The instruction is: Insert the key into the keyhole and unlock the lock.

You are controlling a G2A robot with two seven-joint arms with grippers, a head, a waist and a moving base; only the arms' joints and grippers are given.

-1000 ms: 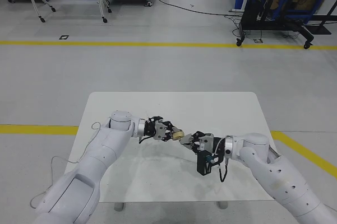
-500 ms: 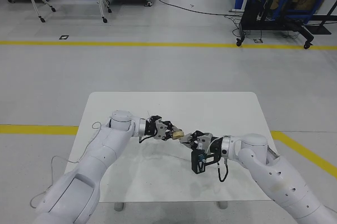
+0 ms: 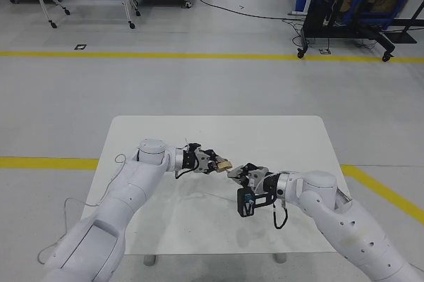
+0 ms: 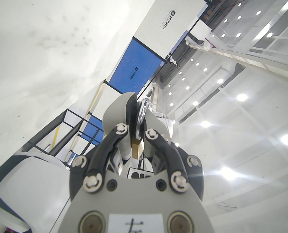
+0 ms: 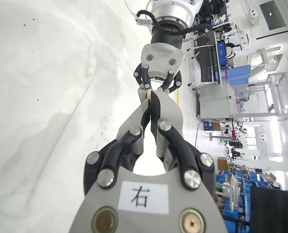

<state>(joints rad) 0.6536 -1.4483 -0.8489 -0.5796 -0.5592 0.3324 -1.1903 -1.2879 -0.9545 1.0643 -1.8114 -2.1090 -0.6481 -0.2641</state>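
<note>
Lock [image 3: 223,166] sits clear of the worktop [image 3: 282,137], above its middle, clamped in your left gripper [image 3: 210,162]. Your right gripper [image 3: 238,173] meets it head-on, fingers pinched together, tips right against the brass body. Whatever lies between those pads is hidden from you, so you cannot make out the key itself.

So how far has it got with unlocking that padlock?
Done: the left gripper holds the brass padlock over the table. In hand: the right gripper, shut, meets the padlock tip-on; the key is hidden, so insertion is unclear, and so is whether the unlocking turn has begun. Remaining: completing the unlocking turn.
</note>
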